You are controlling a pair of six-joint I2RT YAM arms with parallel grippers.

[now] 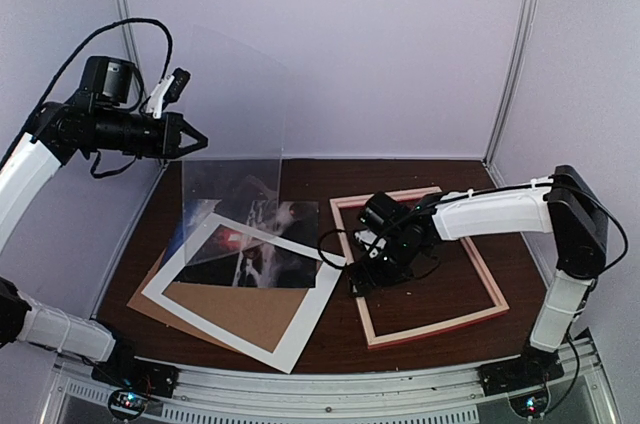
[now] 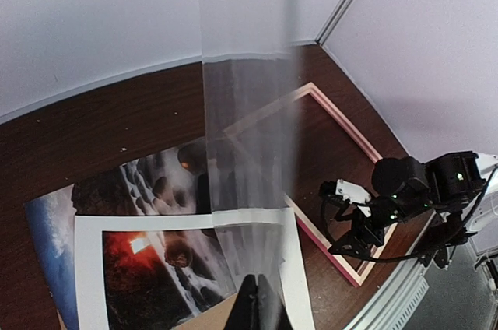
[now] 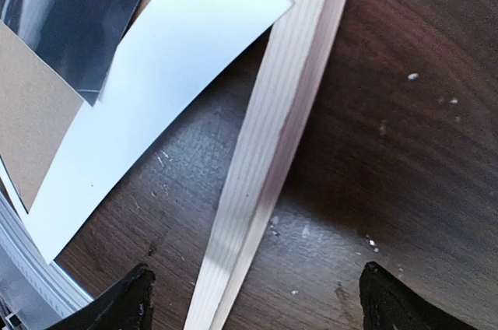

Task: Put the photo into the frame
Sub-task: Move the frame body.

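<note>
The photo (image 1: 295,234) lies flat at the table's left, partly under a white mat (image 1: 290,344); its red glow (image 2: 132,248) shows through the mat's window. The pink-rimmed frame (image 1: 440,326) lies back up at the right, nothing inside it. My left gripper (image 1: 195,140) is raised at the upper left, shut on the edge of a clear sheet (image 1: 235,94) that it holds upright; the shut fingertips (image 2: 261,303) pinch that sheet (image 2: 249,151). My right gripper (image 1: 358,284) is low over the frame's left rail (image 3: 272,135), open (image 3: 257,307), its fingers astride the rail, not touching it.
A brown cardboard board (image 1: 250,314) lies under the mat, and its edge (image 3: 31,112) shows beside the mat's corner (image 3: 156,89). White walls close the back and sides. The right arm (image 2: 405,198) reaches across the frame's far half.
</note>
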